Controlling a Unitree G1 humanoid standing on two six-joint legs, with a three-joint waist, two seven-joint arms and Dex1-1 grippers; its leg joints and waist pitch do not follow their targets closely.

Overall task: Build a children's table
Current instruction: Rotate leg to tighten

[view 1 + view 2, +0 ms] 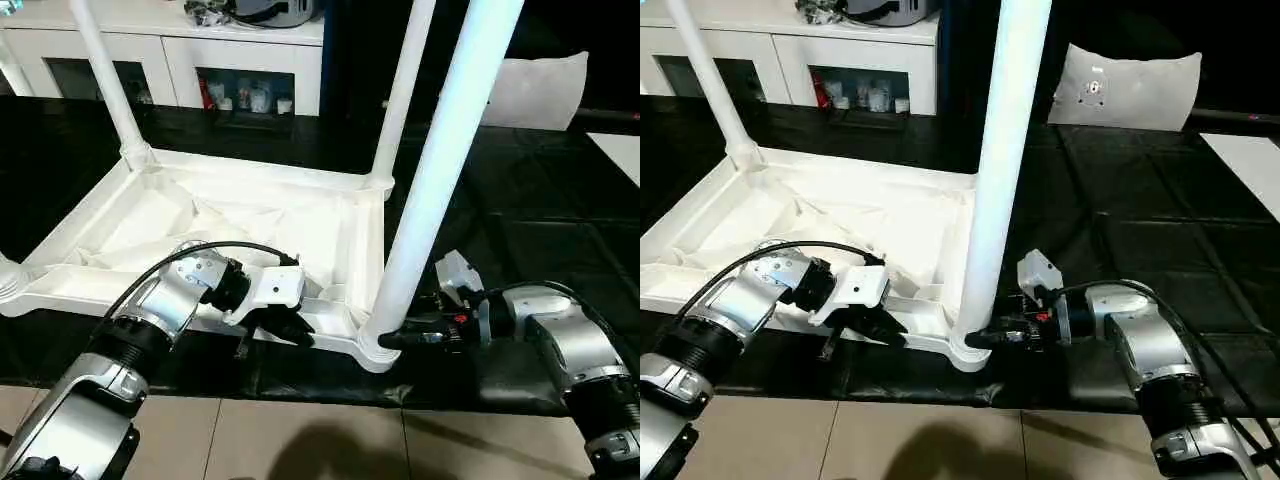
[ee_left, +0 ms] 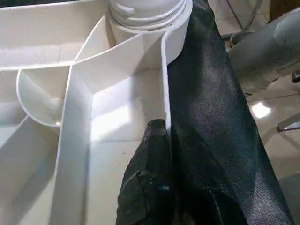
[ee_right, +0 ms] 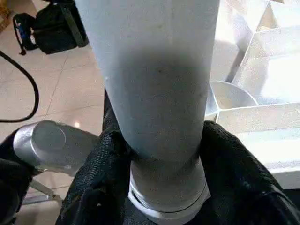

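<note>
Table top (image 1: 250, 225) lies underside up on the black mat (image 1: 520, 200), near its front edge. Step in hand: gripping the leg (image 1: 440, 170) in the near right corner socket and the rim, to turn the table. Right gripper (image 1: 400, 338) has its fingers around the leg's base; left gripper (image 1: 285, 328) is pinched on the front rim. Next: probably turn the whole table with both grippers, its near right corner moving back.

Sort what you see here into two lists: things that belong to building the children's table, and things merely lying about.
Belongs to the job:
- upturned table top
- near leg in its corner socket, right gripper around its base
- two far legs
- left gripper clamped on the top's near rim

Lying about:
- white cabinets
- white cushion
</note>
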